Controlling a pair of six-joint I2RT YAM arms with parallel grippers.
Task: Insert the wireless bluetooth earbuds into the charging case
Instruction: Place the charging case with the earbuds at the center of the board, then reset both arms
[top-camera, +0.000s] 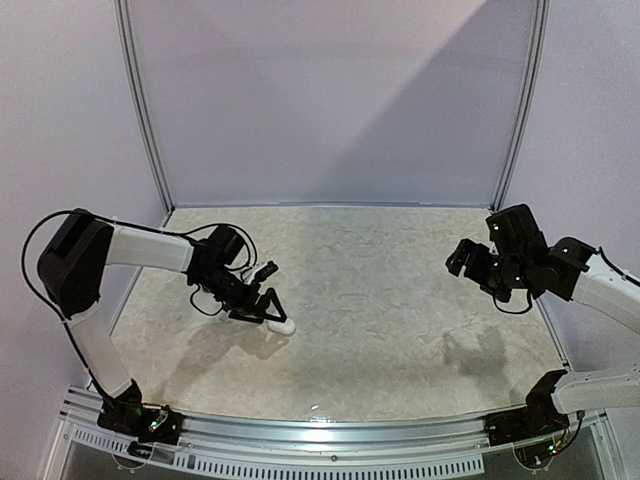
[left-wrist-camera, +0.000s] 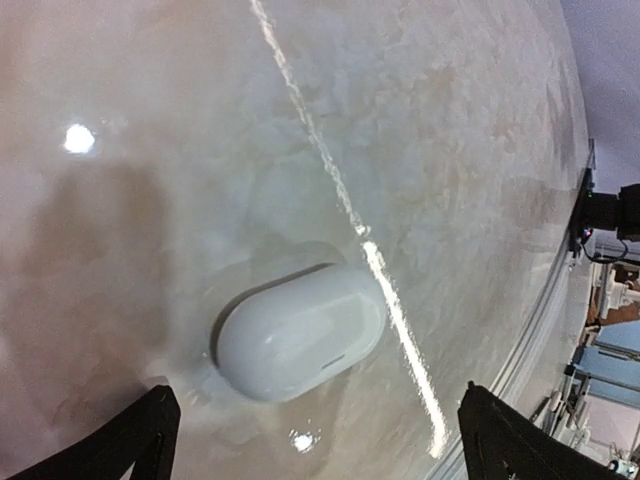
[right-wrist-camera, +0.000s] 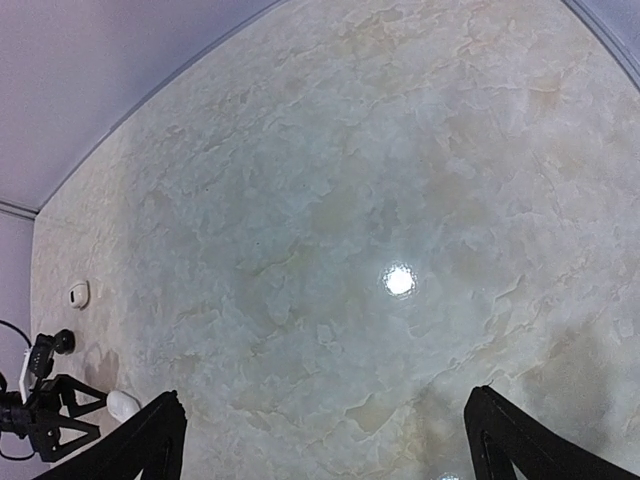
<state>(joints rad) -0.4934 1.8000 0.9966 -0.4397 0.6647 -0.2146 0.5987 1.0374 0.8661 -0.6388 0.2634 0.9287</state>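
Seeing left gripper with jaws wide and nothing held. It hangs low over the table, left of centre. Both fingers show at the bottom corners of the left wrist view, and neither touches anything.

Case: white, pebble-shaped, lid shut, lying flat on the table. It sits between the lines of the two open fingers and just past their tips, clear of both. From the top view the case is right at the gripper's tip, on the near side. With the lid shut, whatever is inside is hidden.

Right gripper: jaws wide too, nothing held. It is raised over the right side of the table, well apart from the case, and points toward the left arm. Its wrist camera sees only bare marble under the fingers, with the case small at far left.

One white speck sits near the table's far edge in the right wrist view. It could be a bud, but it is too small to tell.
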